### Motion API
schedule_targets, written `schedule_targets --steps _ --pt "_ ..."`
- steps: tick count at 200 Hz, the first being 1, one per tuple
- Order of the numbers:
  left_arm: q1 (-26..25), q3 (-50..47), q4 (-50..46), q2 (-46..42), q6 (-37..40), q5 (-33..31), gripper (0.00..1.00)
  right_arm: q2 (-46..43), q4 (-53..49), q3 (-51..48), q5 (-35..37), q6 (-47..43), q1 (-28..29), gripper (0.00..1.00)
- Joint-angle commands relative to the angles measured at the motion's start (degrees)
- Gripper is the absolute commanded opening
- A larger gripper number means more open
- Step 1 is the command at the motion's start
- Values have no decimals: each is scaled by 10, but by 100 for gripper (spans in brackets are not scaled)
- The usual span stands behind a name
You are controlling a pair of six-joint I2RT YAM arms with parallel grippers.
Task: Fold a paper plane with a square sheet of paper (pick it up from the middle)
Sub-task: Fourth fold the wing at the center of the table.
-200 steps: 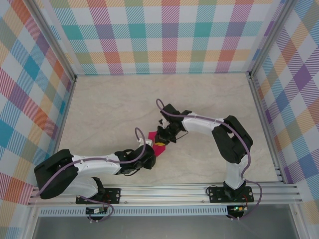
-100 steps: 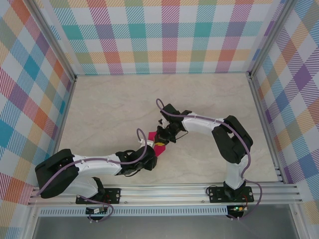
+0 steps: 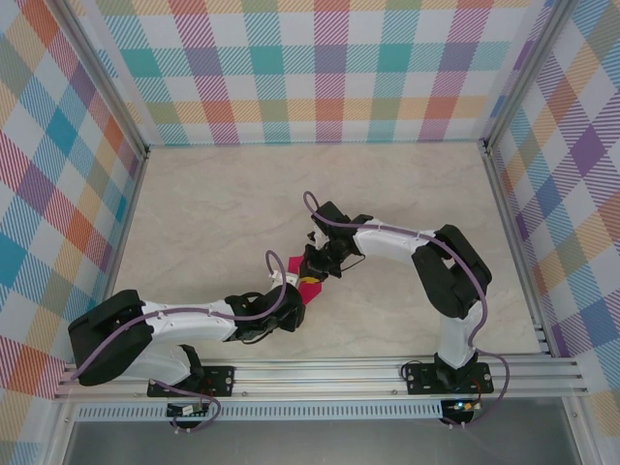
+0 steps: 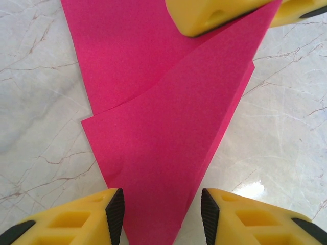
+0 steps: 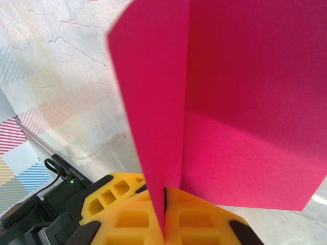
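Fingers (image 4: 71, 219) of the left gripper (image 4: 162, 214) are a bit wider now, open around the tip of the pink paper (image 4: 163, 132) on the table (image 4: 41, 102). Farther off, the right gripper (image 5: 164, 204) pinches a raised flap, ready to fold.

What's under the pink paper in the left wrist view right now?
The marble tabletop shows around the pink paper on both sides. Whatever sits directly beneath the sheet is covered. The left claw straddles its near tip, open; the right claw pinches its far end.
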Motion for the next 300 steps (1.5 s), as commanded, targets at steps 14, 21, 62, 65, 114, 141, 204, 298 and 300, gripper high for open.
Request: schedule_targets --steps 14,21,62,65,114,141,204,298,300 --pt "-9 7 -21 -11 2 -16 44 -19 6 2 -13 6 -3 5" --pt "-8 6 -19 -11 1 -16 44 -21 9 -2 -12 7 -4 5" --pt "-10 1 -17 -26 -1 -19 38 -27 17 -10 -17 12 -11 5" --pt "-10 2 -17 -27 0 -21 38 -26 17 -11 -16 12 -10 5" --pt "-10 7 -29 -19 1 -31 28 -25 19 -13 -18 13 -11 5" --pt "-10 2 -26 -25 -2 -33 35 -26 20 -12 -18 14 -12 5" --pt "-10 -3 -21 -15 -3 -28 35 -29 24 -16 -23 16 -16 5" --pt "-10 -1 -21 -14 -5 -40 16 -31 19 -16 -21 11 -16 5" --pt "-10 -1 -20 -15 -5 -41 16 -31 18 -16 -21 10 -16 5"
